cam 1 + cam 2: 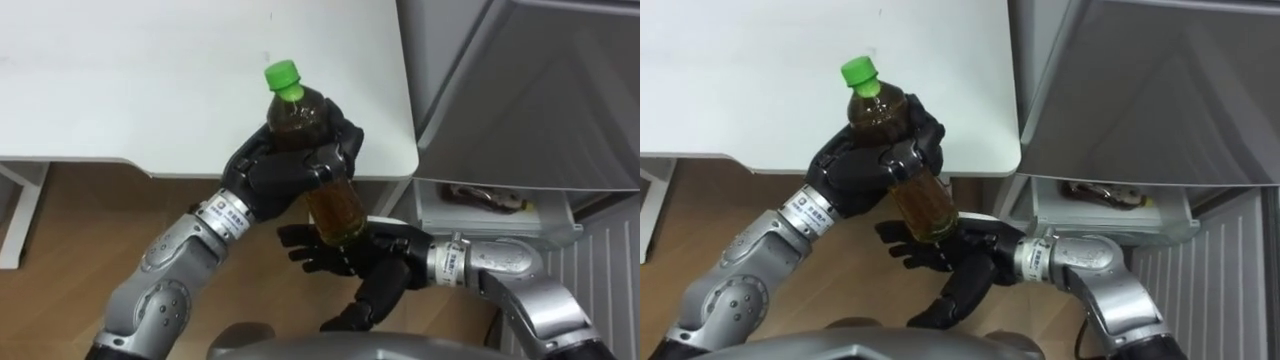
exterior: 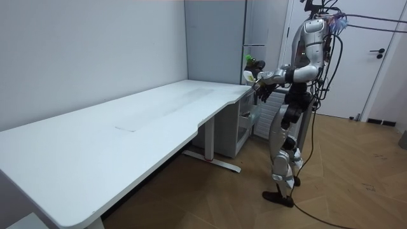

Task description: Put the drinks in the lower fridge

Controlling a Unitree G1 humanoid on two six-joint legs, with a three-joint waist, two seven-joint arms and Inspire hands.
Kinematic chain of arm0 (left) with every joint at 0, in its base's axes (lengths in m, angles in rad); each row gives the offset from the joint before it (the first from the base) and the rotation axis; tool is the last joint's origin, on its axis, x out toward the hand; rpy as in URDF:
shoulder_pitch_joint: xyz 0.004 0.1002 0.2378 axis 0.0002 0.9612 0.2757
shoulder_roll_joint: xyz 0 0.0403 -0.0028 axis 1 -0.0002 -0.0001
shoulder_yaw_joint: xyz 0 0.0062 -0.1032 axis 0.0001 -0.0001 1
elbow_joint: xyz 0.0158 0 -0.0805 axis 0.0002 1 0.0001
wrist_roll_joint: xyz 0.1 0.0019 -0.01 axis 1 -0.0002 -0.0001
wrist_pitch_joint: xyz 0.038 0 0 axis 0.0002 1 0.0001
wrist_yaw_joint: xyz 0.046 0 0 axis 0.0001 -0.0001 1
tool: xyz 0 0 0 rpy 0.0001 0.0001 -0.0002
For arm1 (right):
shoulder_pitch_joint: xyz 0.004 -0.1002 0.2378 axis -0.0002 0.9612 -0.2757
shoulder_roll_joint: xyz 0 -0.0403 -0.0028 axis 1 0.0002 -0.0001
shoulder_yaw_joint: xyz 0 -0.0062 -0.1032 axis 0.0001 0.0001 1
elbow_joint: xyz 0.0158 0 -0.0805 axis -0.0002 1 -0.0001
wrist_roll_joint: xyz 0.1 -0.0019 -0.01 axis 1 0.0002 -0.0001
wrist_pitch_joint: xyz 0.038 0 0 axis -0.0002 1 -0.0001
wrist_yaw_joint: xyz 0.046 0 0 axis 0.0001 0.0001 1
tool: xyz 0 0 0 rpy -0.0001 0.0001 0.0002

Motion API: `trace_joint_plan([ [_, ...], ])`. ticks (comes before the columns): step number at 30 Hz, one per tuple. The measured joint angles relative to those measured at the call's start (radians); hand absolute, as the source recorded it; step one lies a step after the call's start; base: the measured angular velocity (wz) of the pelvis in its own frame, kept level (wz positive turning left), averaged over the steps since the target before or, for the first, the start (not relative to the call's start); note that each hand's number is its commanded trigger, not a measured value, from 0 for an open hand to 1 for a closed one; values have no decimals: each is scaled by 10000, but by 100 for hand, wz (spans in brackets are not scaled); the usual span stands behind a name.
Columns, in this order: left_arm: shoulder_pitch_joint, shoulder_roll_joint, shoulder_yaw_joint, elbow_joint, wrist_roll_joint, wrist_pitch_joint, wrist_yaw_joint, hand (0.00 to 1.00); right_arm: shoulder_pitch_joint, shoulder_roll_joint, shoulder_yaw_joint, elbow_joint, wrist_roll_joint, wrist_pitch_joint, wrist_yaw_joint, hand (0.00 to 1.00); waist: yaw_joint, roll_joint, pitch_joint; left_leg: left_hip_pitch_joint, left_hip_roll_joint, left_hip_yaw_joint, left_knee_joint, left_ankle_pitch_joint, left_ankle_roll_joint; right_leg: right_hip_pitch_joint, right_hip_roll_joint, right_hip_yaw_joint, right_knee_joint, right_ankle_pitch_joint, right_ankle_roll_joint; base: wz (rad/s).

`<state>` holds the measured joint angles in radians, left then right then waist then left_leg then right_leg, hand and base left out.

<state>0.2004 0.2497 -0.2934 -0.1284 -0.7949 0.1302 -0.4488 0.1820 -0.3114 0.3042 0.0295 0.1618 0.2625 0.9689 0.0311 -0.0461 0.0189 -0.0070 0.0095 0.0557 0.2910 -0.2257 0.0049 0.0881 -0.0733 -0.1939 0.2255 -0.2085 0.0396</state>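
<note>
Left eye view: left hand [image 1: 270, 180], fingers clamped round the middle of the green-capped bottle [image 1: 336, 205], tilted, over the near edge of the white bench [image 1: 120, 70]. Right hand [image 1: 370, 265] just under the bottle's base, fingers apart and straight. Grey fridge [image 1: 520, 90] at right.

Room view: standing upright at the bench's end beside the fridge, bottle held before the chest.

Right eye view: same grasp.

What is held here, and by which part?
The left hand grips the green-capped bottle round its upper body; the right hand is open beneath its base.
</note>
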Motion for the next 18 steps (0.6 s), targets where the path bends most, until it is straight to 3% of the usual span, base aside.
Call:
trace_joint_plan([
  [10,-273,322,-406,536,-17,-502,-435,100,0,-271,321,46,376,1,-241,0,-63,151,64,51,33,89,4,-13,11,117,18,15,-12,9,-15,0],
  [18,-607,435,-563,1235,-8,-549,-1118,100,-4,-367,580,312,374,1,-278,0,-216,219,33,-25,71,248,11,-16,19,-105,30,180,119,21,-34,-5],
])
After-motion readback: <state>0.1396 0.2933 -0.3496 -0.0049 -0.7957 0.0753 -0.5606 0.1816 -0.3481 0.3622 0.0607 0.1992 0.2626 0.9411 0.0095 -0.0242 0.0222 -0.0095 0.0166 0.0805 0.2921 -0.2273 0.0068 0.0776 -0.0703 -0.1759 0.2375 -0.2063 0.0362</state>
